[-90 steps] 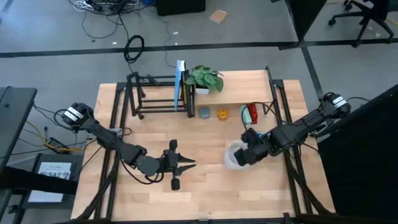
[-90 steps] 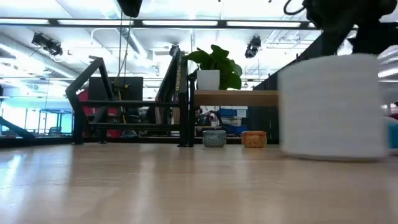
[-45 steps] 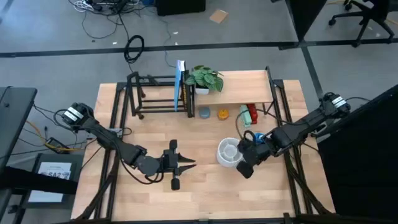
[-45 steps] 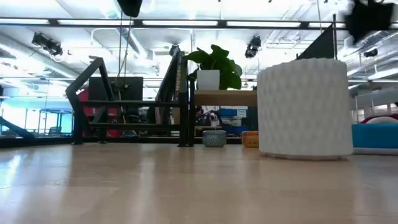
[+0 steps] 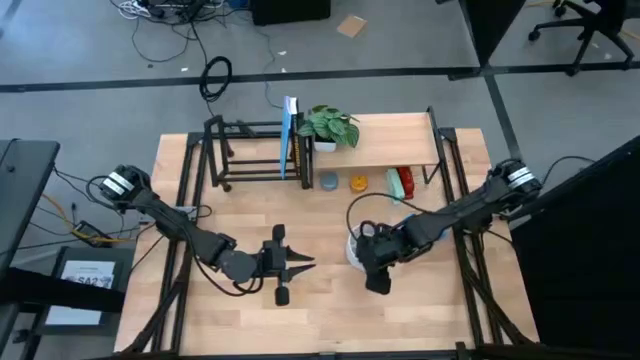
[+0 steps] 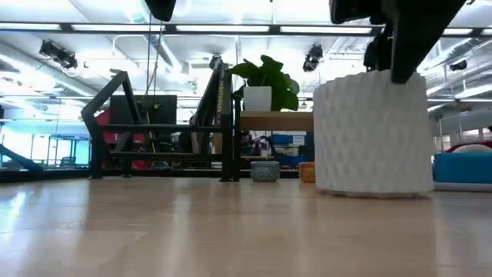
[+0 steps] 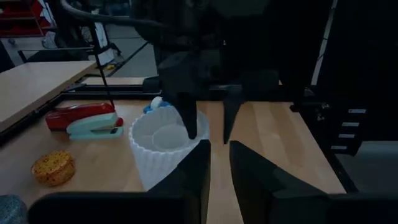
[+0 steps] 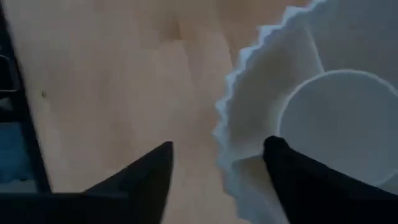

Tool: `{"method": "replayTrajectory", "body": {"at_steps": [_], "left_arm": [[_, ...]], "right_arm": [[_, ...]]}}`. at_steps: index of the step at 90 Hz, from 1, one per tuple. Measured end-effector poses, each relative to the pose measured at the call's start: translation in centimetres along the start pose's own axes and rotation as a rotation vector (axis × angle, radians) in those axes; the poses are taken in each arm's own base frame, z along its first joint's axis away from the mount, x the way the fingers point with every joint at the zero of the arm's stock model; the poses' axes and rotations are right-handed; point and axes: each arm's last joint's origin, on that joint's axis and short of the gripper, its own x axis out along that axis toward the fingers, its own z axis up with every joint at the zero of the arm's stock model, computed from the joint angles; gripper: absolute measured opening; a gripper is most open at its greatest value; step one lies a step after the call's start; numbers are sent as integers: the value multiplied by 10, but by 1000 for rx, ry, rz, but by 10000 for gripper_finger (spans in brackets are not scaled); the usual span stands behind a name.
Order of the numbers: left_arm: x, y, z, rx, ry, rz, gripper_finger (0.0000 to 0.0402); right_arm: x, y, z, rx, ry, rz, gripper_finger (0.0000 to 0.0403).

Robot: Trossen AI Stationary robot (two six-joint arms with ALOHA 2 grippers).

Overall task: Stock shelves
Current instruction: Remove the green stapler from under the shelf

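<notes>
The white ribbed plastic cup (image 6: 373, 132) stands upright on the light wooden tabletop (image 5: 320, 310), nearest the low camera. The right gripper (image 5: 373, 262) hangs directly over it, fingers parted a moderate way and straddling the rim: in the right wrist view one dark finger (image 8: 292, 171) reaches inside the cup (image 8: 311, 93) and the other lies outside the scalloped wall, over bare table. The left wrist view shows the same two fingers (image 7: 186, 115) pointing down, one dipping into the cup's (image 7: 163, 146) mouth. Whether either finger presses on the wall cannot be told.

Half a second ago the right gripper sat to the cup's right side with the cup's open top in plain view from above; now the arm has swung leftward and covers most of it. The cup itself has shifted only slightly left in the low view.

The left gripper (image 5: 300, 264) waits low over the table to the cup's left, fingers spread, apart from everything.

Farther back stand the shelves: the open black metal-rod rack (image 5: 250, 155) and, beside it, the low stand with a light plank top (image 5: 395, 140), which carries a small green potted plant (image 5: 328, 127). In front of the stand lie a small grey pot (image 5: 329, 181), a small yellow pot (image 5: 358, 183) and a red and a teal stapler (image 5: 401, 183).
</notes>
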Motion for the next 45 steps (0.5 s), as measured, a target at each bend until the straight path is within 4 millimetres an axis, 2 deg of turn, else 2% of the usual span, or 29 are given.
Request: {"method": "replayTrajectory", "body": {"at_steps": [13,17,31,45], "left_arm": [[0,0,0,0,0,0,41],[0,0,0,0,0,0,41],[0,0,0,-2,0,0,41],[0,0,0,-3,0,0,41]], "right_arm": [[-18,6,5,5,37,-9,37],[-23,7,5,13,58,-5,15],[-35,15,0,47,102,8,6],[-39,29,-7,-14,73,34,5]]}}
